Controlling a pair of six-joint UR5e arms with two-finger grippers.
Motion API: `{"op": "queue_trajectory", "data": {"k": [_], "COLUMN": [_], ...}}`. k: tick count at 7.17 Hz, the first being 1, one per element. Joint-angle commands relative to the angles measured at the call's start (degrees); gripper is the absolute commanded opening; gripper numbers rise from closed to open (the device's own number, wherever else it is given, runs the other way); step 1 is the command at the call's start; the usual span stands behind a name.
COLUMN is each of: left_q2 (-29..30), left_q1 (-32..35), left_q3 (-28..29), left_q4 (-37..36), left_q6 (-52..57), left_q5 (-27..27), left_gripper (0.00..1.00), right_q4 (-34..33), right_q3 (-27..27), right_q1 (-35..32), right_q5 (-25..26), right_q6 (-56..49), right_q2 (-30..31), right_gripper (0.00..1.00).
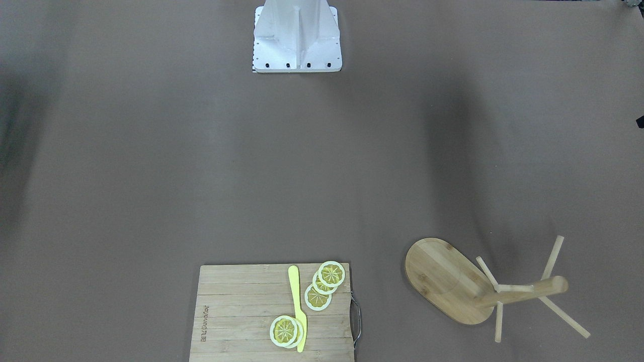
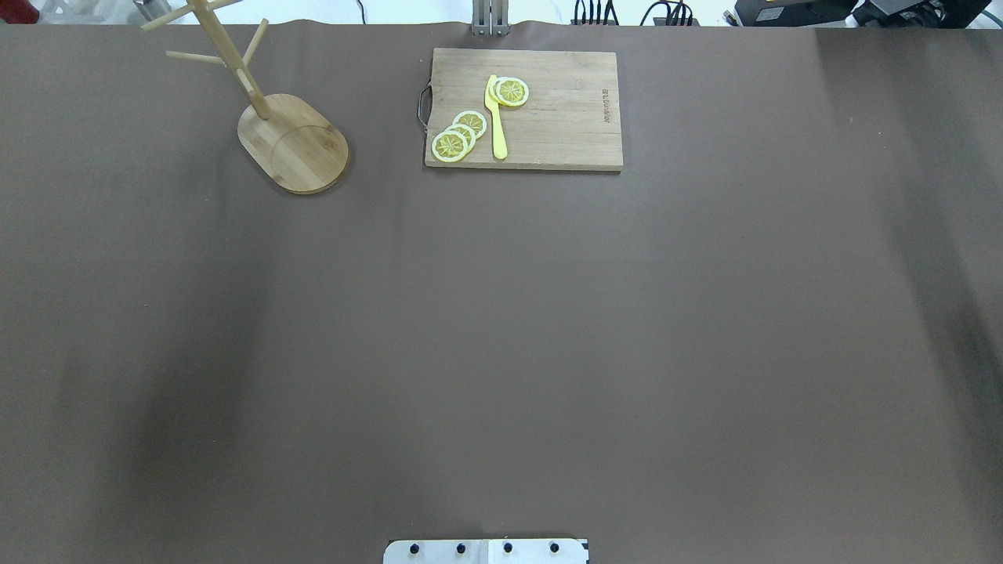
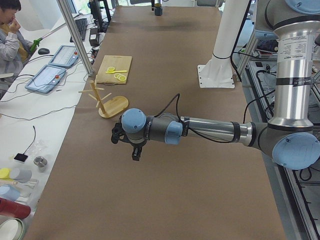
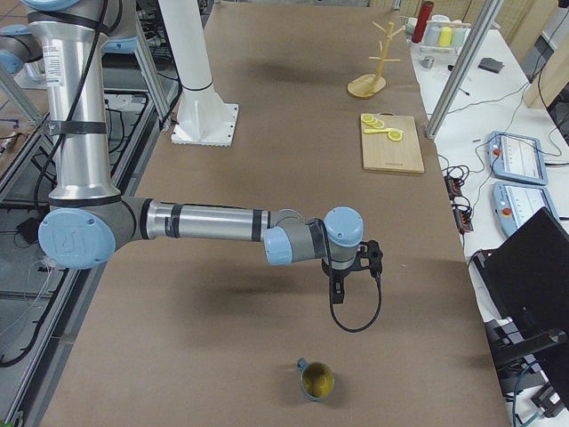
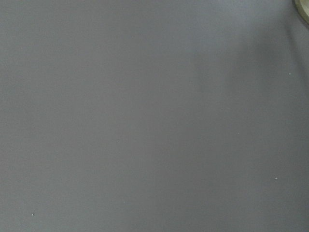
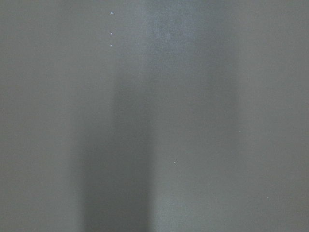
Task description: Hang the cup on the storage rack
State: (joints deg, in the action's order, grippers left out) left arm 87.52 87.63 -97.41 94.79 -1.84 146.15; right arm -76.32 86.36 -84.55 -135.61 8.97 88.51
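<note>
The cup [image 4: 316, 381] is a dark blue mug with a yellowish inside, standing upright at the table's end on my right side; it shows far off in the exterior left view [image 3: 158, 9]. The storage rack [image 2: 294, 145], a bamboo mug tree with bare pegs, stands at the far left corner [image 1: 449, 281] [image 3: 112, 106] [image 4: 366, 85]. My right gripper [image 4: 337, 286] hangs above the mat, short of the cup. My left gripper [image 3: 136, 152] hangs above the mat, near the rack. Both show only in the side views, so I cannot tell whether they are open or shut. The right wrist view shows only bare mat; the left also shows the edge of the rack's base.
A slatted cutting board [image 2: 564, 117] with lemon slices [image 2: 458, 135] and a yellow knife [image 2: 496, 117] lies at the far middle edge [image 1: 241, 311]. The white robot base [image 1: 297, 45] stands at the near edge. An operator [image 3: 10, 35] sits beside the table.
</note>
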Motion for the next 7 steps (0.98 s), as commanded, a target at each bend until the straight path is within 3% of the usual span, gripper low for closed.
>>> {"op": "queue_trajectory", "data": {"k": [1, 7], "left_q2": [-0.24, 0.02], "left_q1": [0.0, 0.0], "left_q3": [0.11, -0.5], "left_q4": [0.22, 0.04], "left_q6": [0.08, -0.09], "left_q5": [0.18, -0.43], "left_gripper": [0.98, 0.98], "right_q4": [0.03, -0.05], "right_q3": [0.73, 0.47], "right_q1": [0.0, -0.18], "right_q5": [-0.09, 0.0], "right_q6": [0.0, 0.09], "right_q2": [0.43, 0.53], "right_gripper": [1.0, 1.0]}}
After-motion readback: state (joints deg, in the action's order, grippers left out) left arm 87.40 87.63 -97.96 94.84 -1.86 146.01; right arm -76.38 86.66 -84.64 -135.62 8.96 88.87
